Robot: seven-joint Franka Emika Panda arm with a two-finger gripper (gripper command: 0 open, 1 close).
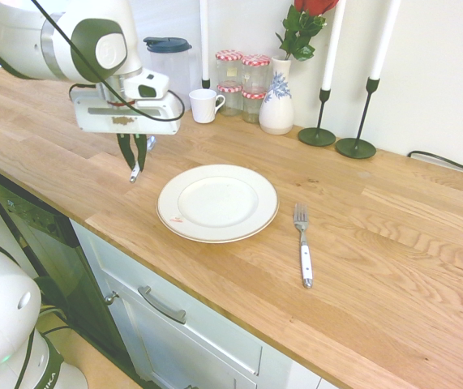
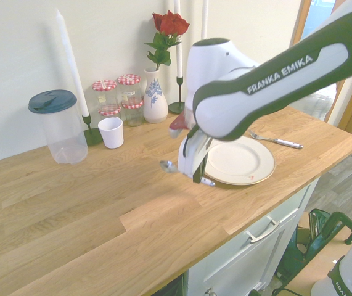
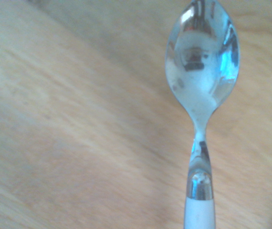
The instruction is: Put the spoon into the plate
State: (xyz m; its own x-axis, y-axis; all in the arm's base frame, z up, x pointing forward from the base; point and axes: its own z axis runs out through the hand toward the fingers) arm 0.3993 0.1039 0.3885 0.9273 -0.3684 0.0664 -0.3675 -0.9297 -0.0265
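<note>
The gripper (image 1: 136,152) hangs fingers-down over the surface (image 1: 393,243), its two dark fingers drawn close together around the spoon (image 2: 185,173). In the second exterior view the spoon's shiny bowl pokes out at the gripper's 9 o'clock and the handle end at its 5 o'clock, low over the wood; whether it touches the wood is hard to say. The wrist view shows the spoon (image 3: 201,90) close up, bowl shiny, white handle beginning past a metal collar, with wood grain behind it.

The plate (image 1: 217,203) lies just beside the gripper, at its 4 o'clock in the first exterior view, bare but for a small red mark near its rim. A fork (image 1: 303,243) lies at the plate's 3 o'clock, apart from it.

The surface is a pale wooden kitchen counter against a white wall, with white drawers below. Along the wall stand a clear lidded jug (image 2: 61,126), a white cup (image 1: 205,105), stacked glass jars (image 1: 242,85) with checked lids, a vase (image 1: 277,101) holding a red rose, and tall white candles in dark holders (image 1: 354,146).
</note>
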